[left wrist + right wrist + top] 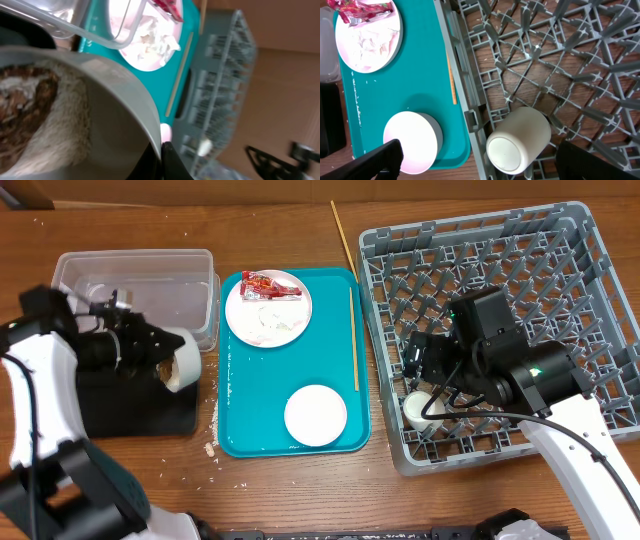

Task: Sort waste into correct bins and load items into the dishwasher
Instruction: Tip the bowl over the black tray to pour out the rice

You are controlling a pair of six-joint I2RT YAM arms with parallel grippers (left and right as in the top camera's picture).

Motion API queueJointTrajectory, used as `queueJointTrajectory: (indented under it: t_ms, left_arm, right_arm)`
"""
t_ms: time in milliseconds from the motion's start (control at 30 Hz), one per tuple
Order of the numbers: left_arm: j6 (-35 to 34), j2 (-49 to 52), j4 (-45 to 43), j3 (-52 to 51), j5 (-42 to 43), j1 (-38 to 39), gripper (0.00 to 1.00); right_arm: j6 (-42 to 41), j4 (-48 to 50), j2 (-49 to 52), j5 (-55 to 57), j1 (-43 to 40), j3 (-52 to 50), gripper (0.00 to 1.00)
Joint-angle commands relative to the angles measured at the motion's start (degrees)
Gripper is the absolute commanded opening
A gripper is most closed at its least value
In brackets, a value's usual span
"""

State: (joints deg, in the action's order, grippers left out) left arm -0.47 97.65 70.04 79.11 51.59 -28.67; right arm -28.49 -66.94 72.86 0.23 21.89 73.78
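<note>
Your left end effector [158,352] is gripping the greyish-white bowl [182,360] by its rim and holding it tipped on its side over the back right corner of the black tray [140,415], just in front of the clear plastic tub [135,280]. The left wrist view is showing brown food and white rice [30,115] sticking to the inside of the bowl. Your right end effector [480,150] is hanging wide open over the front left corner of the grey dish rack [560,270]. The small white cup [517,140] is lying in the rack below the spread fingers with its base facing the camera, and nothing is clamping it. Between the two, the teal serving tray [240,430] is carrying the round plate [268,315] at the back, with the red snack wrapper [270,284] and the crumpled paper scrap [370,40] sitting on it. The smaller dish [315,415] is sitting near the tray's front. One chopstick [353,340] is lying along the tray's right side, and a second chopstick [344,235] is lying on the table [300,490] behind the tray, beside the rack's back left corner. A bit of loose rice [212,448] is sitting on the table by the tray's front left corner.
</note>
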Motion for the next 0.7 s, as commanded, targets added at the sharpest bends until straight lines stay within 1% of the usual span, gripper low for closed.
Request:
queueJointTrajectory:
  t_ms: [0, 33, 67, 100, 233, 400, 467, 500, 667]
  left_arm:
    - [21.9, 10.1, 8.2, -0.4, 20.5, -4.6, 0.04]
    - [25.1, 12.2, 11.3, -0.4, 22.3, -5.5, 0.04]
    - [30.6, 15.8, 16.8, -0.4, 25.0, -7.1, 0.04]
    - [33.7, 17.6, 19.8, -0.4, 26.1, -8.2, 0.04]
    - [41.1, 21.5, 26.9, -0.5, 27.5, -12.3, 0.04]
    - [40.4, 21.9, 26.9, -0.5, 26.9, -15.1, 0.04]
    - [40.7, 21.9, 26.9, -0.5, 26.7, -15.2, 0.04]
    - [39.8, 21.7, 26.9, -0.5, 26.0, -15.1, 0.04]
    - [40.6, 21.7, 26.9, -0.5, 26.3, -14.5, 0.04]
  right_arm:
    - [-0.2, 0.3, -0.2, 0.1, 0.2, 0.9, 1.0]
    - [-0.3, 0.3, -0.2, -0.2, 0.2, 0.9, 1.0]
    - [-0.3, 0.3, -0.2, -0.5, 0.2, 0.9, 1.0]
    - [-0.3, 0.2, -0.2, -0.5, 0.2, 0.9, 1.0]
    - [-0.3, 0.0, -0.2, -0.5, 0.2, 0.9, 1.0]
    - [-0.3, 0.0, -0.2, -0.5, 0.2, 0.9, 1.0]
    - [-0.3, 0.0, -0.2, -0.5, 0.2, 0.9, 1.0]
    - [-0.3, -0.1, -0.2, -0.5, 0.2, 0.9, 1.0]
    - [-0.2, -0.6, -0.2, -0.3, 0.2, 0.9, 1.0]
